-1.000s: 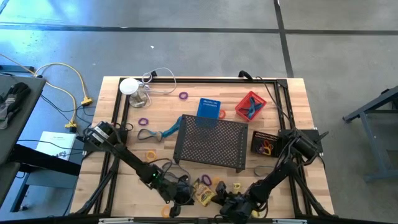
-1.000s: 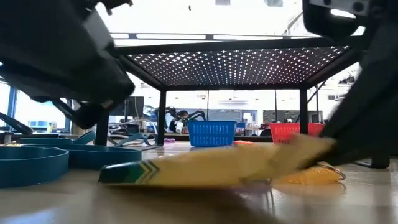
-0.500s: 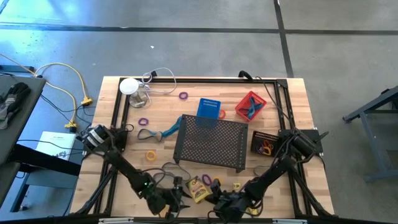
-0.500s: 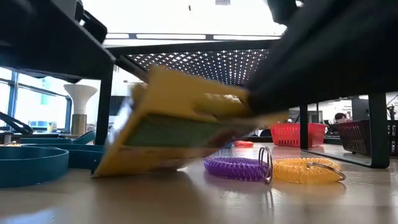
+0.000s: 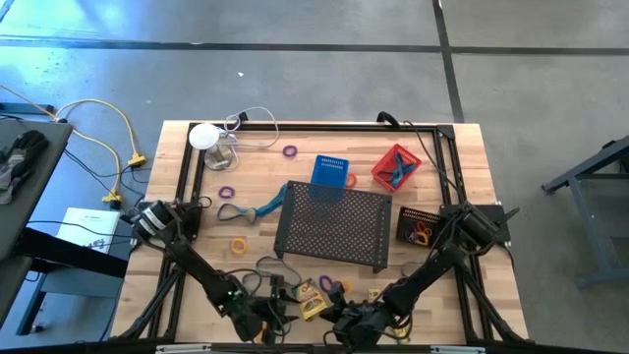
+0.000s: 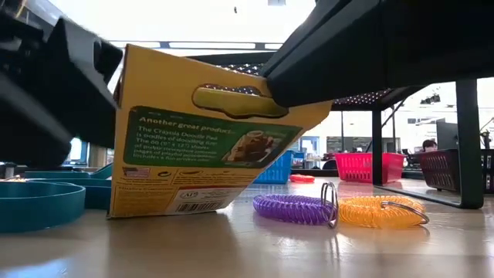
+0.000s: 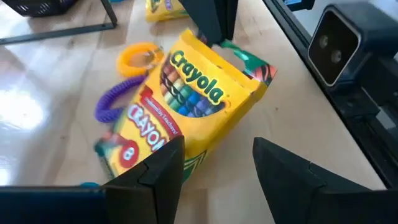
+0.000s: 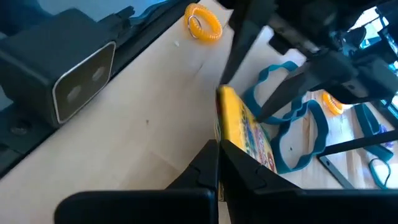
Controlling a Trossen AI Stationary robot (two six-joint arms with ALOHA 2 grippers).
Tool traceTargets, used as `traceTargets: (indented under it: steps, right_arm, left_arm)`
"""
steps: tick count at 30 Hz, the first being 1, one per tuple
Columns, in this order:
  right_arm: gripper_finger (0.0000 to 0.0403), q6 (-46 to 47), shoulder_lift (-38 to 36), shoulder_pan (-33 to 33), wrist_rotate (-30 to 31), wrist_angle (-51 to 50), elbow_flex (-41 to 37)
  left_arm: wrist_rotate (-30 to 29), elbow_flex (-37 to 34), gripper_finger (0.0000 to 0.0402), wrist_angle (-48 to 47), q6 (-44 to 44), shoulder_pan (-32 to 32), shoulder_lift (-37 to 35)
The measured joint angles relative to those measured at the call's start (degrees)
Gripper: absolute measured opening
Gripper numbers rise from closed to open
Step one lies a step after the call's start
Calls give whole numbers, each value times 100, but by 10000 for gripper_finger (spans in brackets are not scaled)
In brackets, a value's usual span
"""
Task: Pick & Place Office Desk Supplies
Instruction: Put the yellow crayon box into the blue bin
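Change: the yellow crayon box (image 6: 202, 135) lay flat on the bench (image 5: 462, 177) a second ago; now it is tipped up on its lower edge, its printed back facing the low camera.
Meaning: in all likelihood the pick is under way; the box is pinched but not yet clear of the bench.
Right gripper: the right gripper (image 8: 219, 163) is clenched on the box's top edge, fingers pressed to either side of the thin carton; in the low view one dark finger lies across the hang tab.
Left gripper: the left gripper (image 7: 214, 163) hovers just beside the box at the near bench edge, fingers spread apart, grasping nothing.
Box position: near the front edge of the bench, in front of the black mesh tray (image 5: 332, 228), between the two grippers (image 5: 313, 299).
Neighbours: a purple coil ring (image 6: 296, 208) and an orange coil ring (image 6: 384, 210) lie beside the box, touching each other; blue rubber loops (image 8: 292, 127) lie just behind it.
Other supplies: more rings and a second yellow packet (image 7: 163, 7) lie loose on the bench.
Hidden: the box's front is out of sight in the low view.
Hard to tell: from above, both grippers show small near the picture's edge, so the grip's detail is not clear there.
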Motion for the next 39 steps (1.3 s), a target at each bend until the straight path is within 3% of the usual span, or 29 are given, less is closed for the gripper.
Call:
traceTargets:
  steps: [9,16,20,26,30,39]
  right_arm:
    - [3,98,-2,-83,-170,-2,2]
    - [3,254,-4,-135,-154,-2,9]
    - [3,163,-7,-123,-448,-89,11]
    - [3,118,-7,136,-48,-256,67]
    - [5,655,-17,175,3,-736,146]
    - [83,1565,-15,177,-563,-1380,140]
  left_arm:
    - [-638,11,184,214,181,-57,259]
    - [-682,11,184,231,211,-76,259]
    - [-690,10,184,262,211,-104,259]
    - [-864,9,184,300,352,-149,259]
    - [-883,6,184,349,399,-118,259]
    - [-860,6,184,460,-79,47,259]
